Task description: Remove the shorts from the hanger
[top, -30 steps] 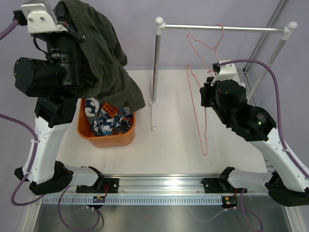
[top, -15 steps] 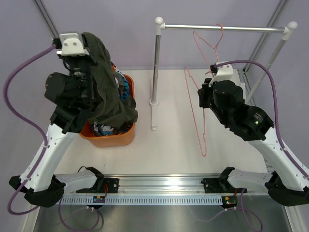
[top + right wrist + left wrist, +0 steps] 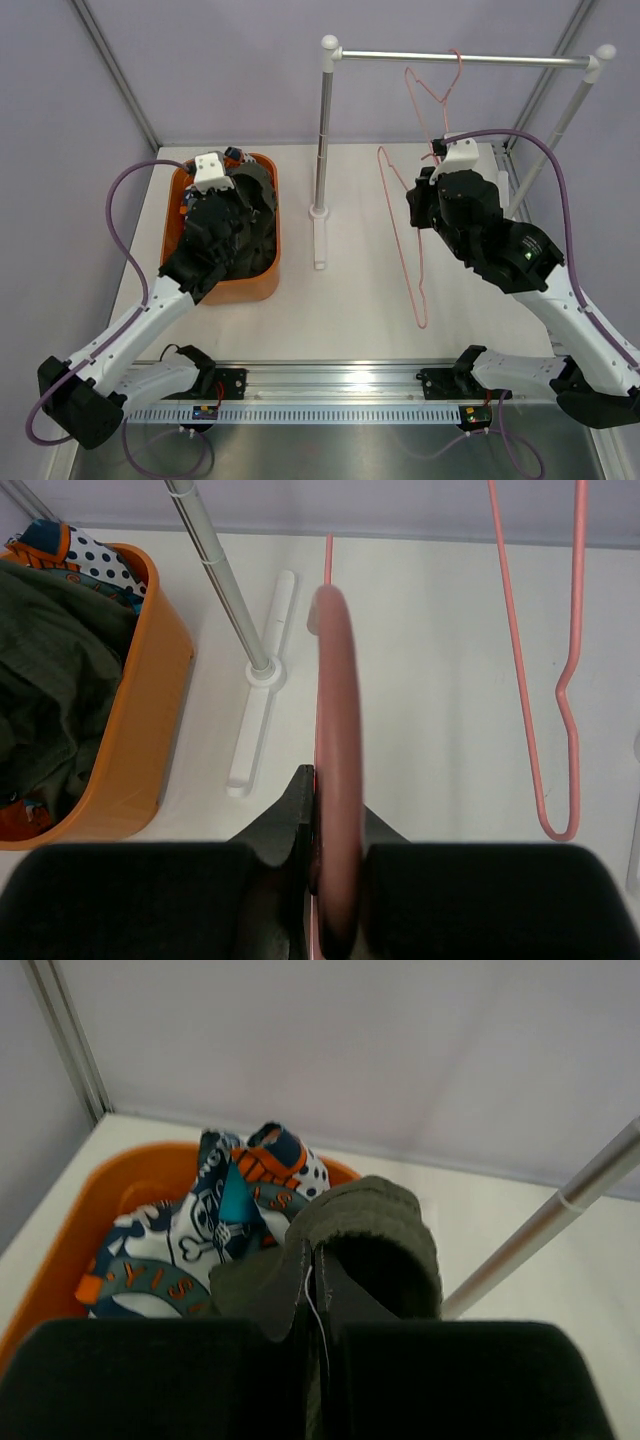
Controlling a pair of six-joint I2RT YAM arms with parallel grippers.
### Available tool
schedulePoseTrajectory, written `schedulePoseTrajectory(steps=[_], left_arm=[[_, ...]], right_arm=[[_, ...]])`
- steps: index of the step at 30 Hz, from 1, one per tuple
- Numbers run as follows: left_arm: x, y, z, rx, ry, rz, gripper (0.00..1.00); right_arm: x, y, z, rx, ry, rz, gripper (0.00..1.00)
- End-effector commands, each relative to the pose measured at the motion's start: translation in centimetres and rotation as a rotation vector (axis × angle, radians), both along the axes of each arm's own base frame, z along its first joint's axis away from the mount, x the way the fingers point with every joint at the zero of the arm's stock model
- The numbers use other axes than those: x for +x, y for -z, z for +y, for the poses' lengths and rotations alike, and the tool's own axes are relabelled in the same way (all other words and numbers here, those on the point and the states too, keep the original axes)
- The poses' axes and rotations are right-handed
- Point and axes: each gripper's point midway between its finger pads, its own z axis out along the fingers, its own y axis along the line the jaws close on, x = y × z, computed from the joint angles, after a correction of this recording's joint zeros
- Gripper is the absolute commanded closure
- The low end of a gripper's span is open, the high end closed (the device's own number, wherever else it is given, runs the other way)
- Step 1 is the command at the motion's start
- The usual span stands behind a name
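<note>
Left wrist view: left claw [image 3: 312,1280] pinches a thin fold, a sure hold on the probably limp, light olive shorts [image 3: 385,1225], in the orange basket [image 3: 105,1180] beside printed shorts [image 3: 195,1250]; right claw [image 3: 330,825] clamps the hanger [image 3: 336,710].

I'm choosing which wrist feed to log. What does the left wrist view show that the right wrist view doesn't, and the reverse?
Only the left wrist view: the left claw shut on the green shorts, at the basket. Only the right wrist view: the right claw shut on a pink hanger, and the rack foot on the table. Both: the orange basket, green shorts, printed shorts and a rack pole.
</note>
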Motion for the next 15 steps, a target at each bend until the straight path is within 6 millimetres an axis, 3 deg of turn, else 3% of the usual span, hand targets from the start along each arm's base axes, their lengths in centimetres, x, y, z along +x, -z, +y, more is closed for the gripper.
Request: schedulePoseTrajectory(steps=[1,10,13,15], left_arm=[[0.1,1.8,0.3,-0.205,-0.062,-0.001,1.00],[-0.5,11.4,1.0,-0.257,-0.165,0.186,1.00],[-0.8,12.8,1.3,-0.287,-0.193,0.206,0.99],[-1.1,13.7,1.6,-0.283,-0.207,0.228,0.90]], right_arm=[[-0.3,-1.3,-0.4,0.047,0.000,-0.035,1.00],[-0.3,-0.8,-0.7,0.021,0.008,-0.029,1.00],[-0.4,-0.7,-0.8,0.020,0.011,-0.028,1.00],[-0.4,-0.8,-0.9,0.021,0.011,-0.029,1.00]])
